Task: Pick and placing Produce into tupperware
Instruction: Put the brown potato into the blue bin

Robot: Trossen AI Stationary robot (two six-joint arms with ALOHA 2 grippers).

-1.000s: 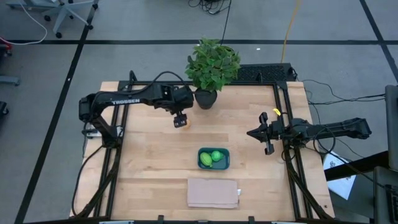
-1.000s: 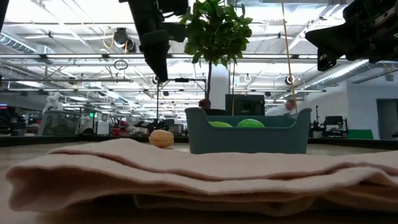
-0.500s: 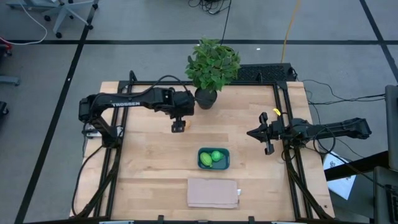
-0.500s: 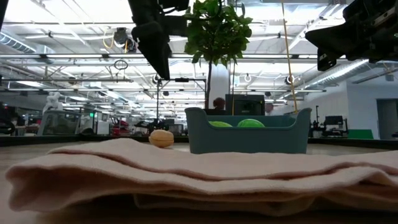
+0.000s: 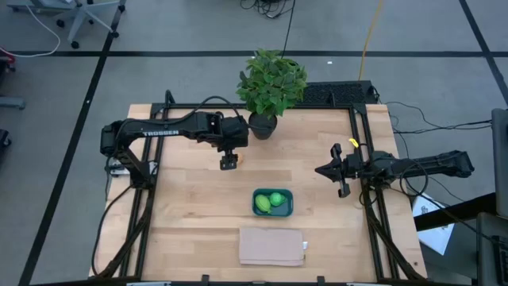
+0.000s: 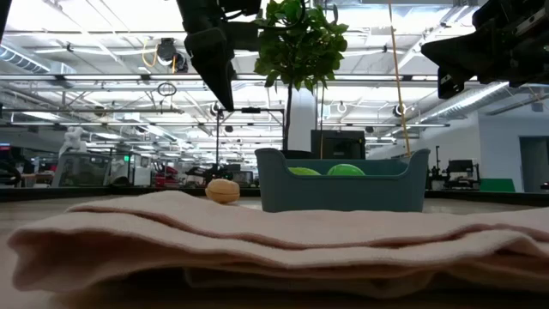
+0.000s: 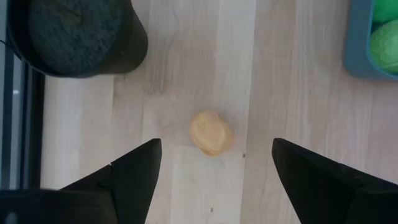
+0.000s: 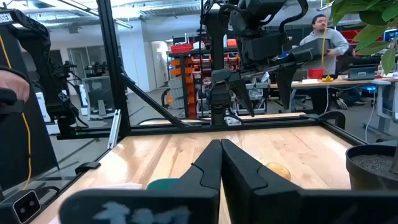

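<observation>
Left hand (image 5: 228, 163) hangs above the worktop (image 5: 182, 214), fingers spread wide and pointing down, pinching nothing. Right under it, between the two fingers as its own wrist view shows, the tan-orange egg-like piece (image 7: 211, 132) lies on the bare wood, near the dark pot of the leafy plant (image 5: 271, 83). Nothing touches that piece. Toward the front of the worktop sits the teal tupperware (image 5: 286, 203), and inside it the yellow-green oblong fruit (image 5: 261, 205) and the bright green ball (image 5: 275, 199) lie side by side. Just in front of the container a beige folded cloth (image 5: 271, 245) lies flat. Over at the right edge, the right hand (image 5: 340, 171) waits well apart from the produce, its fingers pressed together and holding nothing.
</observation>
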